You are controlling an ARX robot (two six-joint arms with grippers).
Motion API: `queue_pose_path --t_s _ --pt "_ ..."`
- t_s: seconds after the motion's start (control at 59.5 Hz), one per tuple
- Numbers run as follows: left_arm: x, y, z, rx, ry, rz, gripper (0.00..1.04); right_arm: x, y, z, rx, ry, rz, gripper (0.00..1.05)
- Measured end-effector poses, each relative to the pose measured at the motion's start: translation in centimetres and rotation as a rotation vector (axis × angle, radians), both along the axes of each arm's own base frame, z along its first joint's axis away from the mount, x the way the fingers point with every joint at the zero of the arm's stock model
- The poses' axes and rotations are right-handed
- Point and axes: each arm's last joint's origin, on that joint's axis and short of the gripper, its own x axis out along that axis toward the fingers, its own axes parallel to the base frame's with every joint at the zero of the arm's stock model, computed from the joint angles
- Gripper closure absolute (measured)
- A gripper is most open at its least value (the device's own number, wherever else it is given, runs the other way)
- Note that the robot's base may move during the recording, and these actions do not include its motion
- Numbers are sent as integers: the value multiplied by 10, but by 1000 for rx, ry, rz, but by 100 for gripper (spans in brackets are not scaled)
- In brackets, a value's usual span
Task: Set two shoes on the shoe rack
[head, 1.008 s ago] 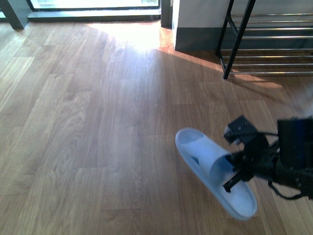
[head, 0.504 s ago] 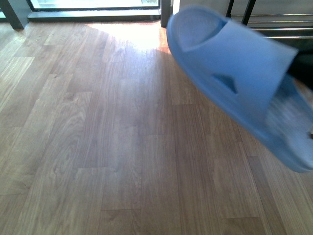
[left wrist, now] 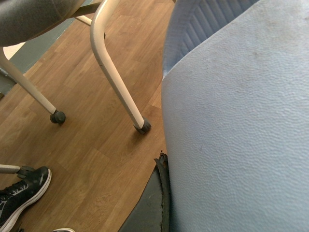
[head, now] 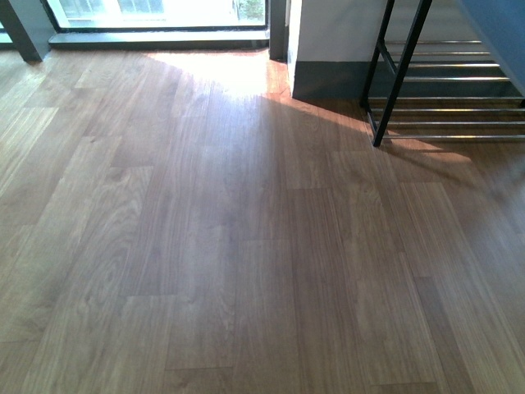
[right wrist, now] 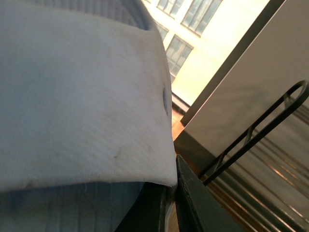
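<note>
The shoe rack (head: 459, 100) stands on the wood floor (head: 205, 230) at the far right of the front view, beside a white wall (head: 328, 33). The right hand (right wrist: 181, 203), raised near the rack, is clamped on a pale blue slipper (right wrist: 82, 96). The left hand (left wrist: 161, 203) grips a second slipper (left wrist: 241, 125) above the floor, near white chair legs (left wrist: 118, 82) and a black sneaker (left wrist: 24, 191).

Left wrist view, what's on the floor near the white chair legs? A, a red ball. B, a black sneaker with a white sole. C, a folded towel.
B: a black sneaker with a white sole sits on the wood floor beside the chair legs; a pale blue slipper up close fills the rest.
</note>
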Motion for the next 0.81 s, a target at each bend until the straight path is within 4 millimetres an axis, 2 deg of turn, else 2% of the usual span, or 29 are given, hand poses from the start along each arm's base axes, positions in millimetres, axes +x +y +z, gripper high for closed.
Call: queue_pose_path --t_s 0.807 --pt "0 0 0 -2 -1 -2 103 0 0 0 1 1 -7 103"
